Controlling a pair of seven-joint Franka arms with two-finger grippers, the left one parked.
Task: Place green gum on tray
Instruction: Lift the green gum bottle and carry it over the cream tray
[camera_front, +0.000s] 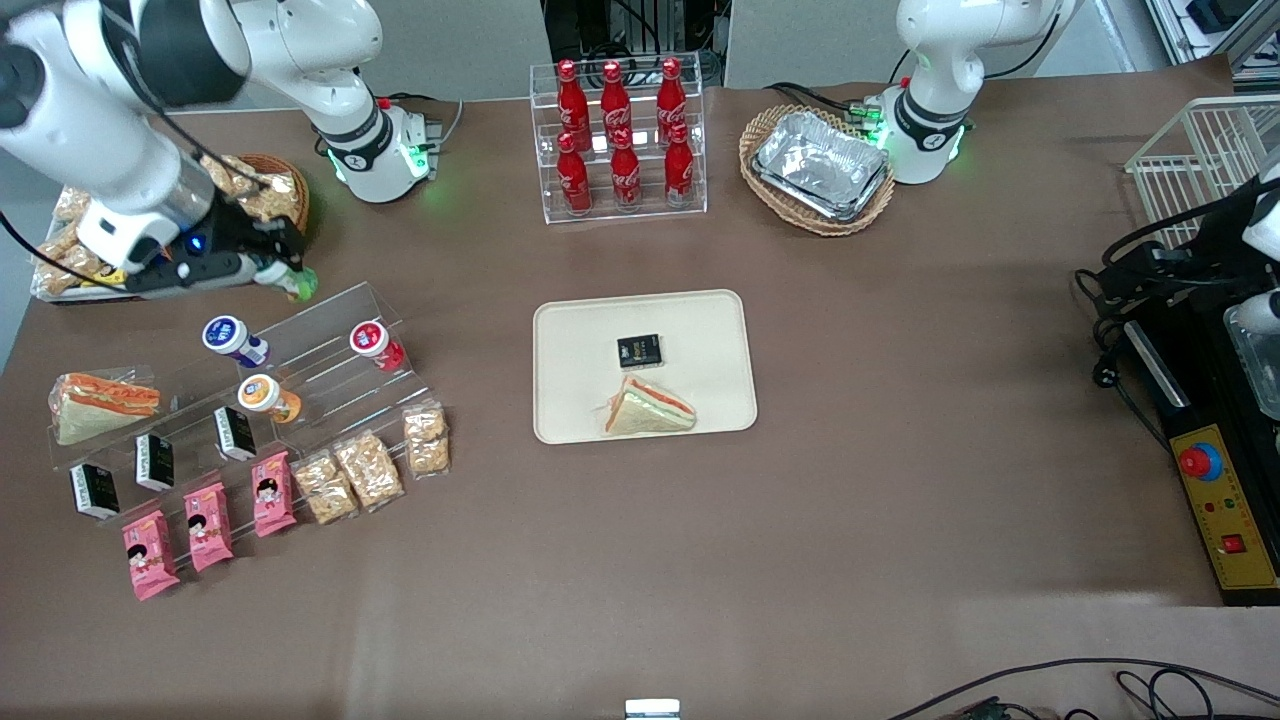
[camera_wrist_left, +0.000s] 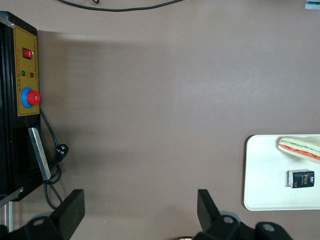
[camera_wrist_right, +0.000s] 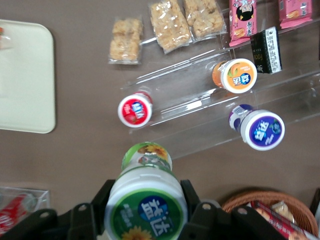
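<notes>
item: green gum (camera_wrist_right: 146, 207), small bottle with a white-and-green lid and green body. location: clamped between the two fingers of the gripper (camera_front: 283, 272), which is closed on its sides; the bottle hangs in the air above the clear acrylic display steps (camera_front: 330, 335), at the working arm's end of the table. the side grip leaves the lid facing the wrist camera and the base free, which suits setting it down upright.

item: tray (camera_front: 575, 330), cream-beige, rounded corners, low rim, at the table's middle, well apart from the gripper. contents: a small black box (camera_front: 639, 351) and a wrapped sandwich (camera_front: 649, 408), both near the middle; the strip toward the working arm is bare, so that looks the likely spot for the bottle.

items left on the steps: blue-lidded bottle (camera_front: 232, 338), orange-lidded bottle (camera_front: 266, 396), red-lidded bottle (camera_front: 375, 343), each lying in a tier that keeps it from rolling. small black cartons (camera_front: 155, 461) and another sandwich (camera_front: 100, 403) sit on tiers nearer the front camera; pink snack packs (camera_front: 207, 524) and clear bags of puffed snacks (camera_front: 370, 465) lie on the front tier of the steps.

status, judged: pickup done, carry to tray not yet made.
</notes>
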